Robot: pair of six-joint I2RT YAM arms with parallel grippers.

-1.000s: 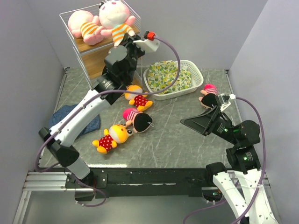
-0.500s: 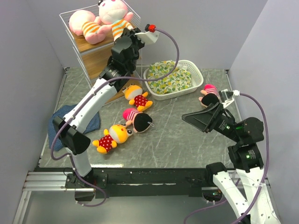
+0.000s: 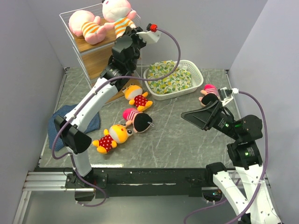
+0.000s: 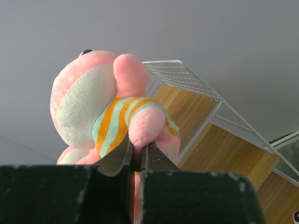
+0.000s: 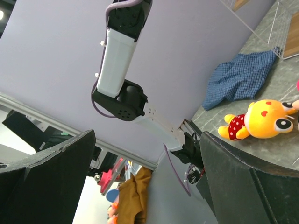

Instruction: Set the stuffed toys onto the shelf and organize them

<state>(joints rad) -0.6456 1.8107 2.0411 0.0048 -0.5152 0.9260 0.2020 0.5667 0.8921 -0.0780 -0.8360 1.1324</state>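
The shelf (image 3: 91, 48) stands at the back left. One pink pig (image 3: 84, 25) lies on its top board. My left gripper (image 3: 125, 36) is shut on a leg of the second pink pig (image 3: 117, 10) and holds it at the top tier's right edge. In the left wrist view the jaws (image 4: 138, 156) pinch the pig's (image 4: 107, 109) foot beside the shelf (image 4: 187, 105). Two orange-yellow animals (image 3: 138, 97) (image 3: 112, 136) and a doll (image 3: 136, 119) lie on the table. Another doll (image 3: 209, 94) lies at the right. My right gripper (image 3: 195, 117) is open and empty above the table.
A white lattice basket (image 3: 198, 74) with a yellow-green cloth (image 3: 172, 78) stands at the back centre. A blue cloth (image 3: 70, 122) lies at the left edge. The right wrist view shows the blue cloth (image 5: 243, 79), one orange-yellow animal (image 5: 261, 122) and the left arm (image 5: 119, 60).
My left gripper has moved the pig level and back over the shelf's top tier. My right gripper has shifted slightly, still open.
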